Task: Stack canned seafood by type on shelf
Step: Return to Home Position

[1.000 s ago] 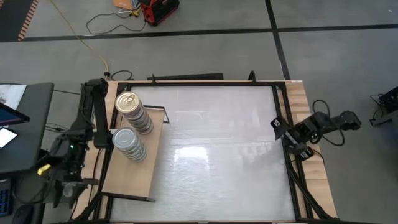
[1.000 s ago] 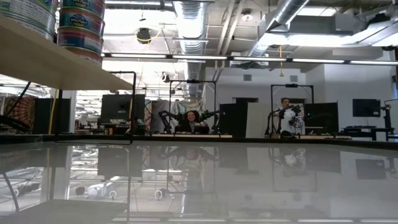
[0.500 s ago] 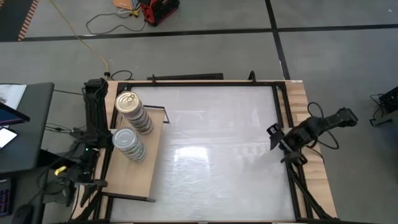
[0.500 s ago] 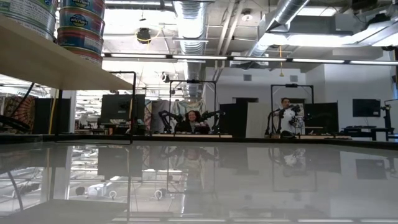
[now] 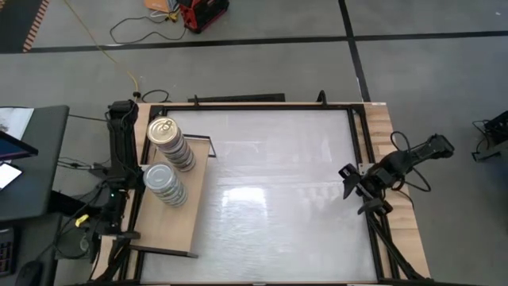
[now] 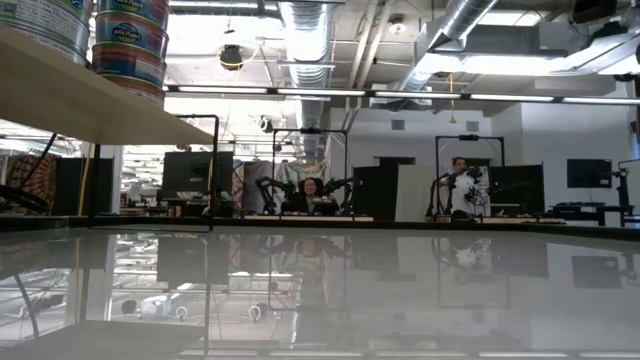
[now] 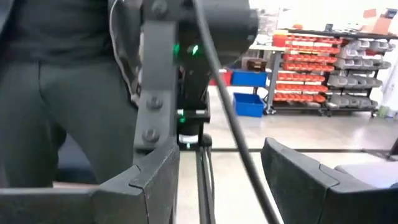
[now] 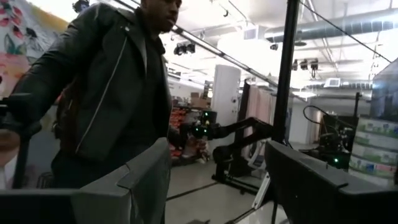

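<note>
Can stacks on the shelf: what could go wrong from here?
1. The gold-topped stack and silver-topped stack stand tall on the shelf, close to the left arm; a brush could topple them.
2. A person stands close in front of the right gripper, at the table's front edge; contact is possible.

A robotics lab with ceiling ducts [image 6: 300, 60], bin racks [image 7: 314, 62], robot rigs [image 6: 268, 188].

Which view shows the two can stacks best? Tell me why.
The high view: the gold-topped stack and silver-topped stack stand whole on the shelf. The low view catches only a few tins at its corner; the left wrist view none; the right wrist view perhaps a sliver.
</note>
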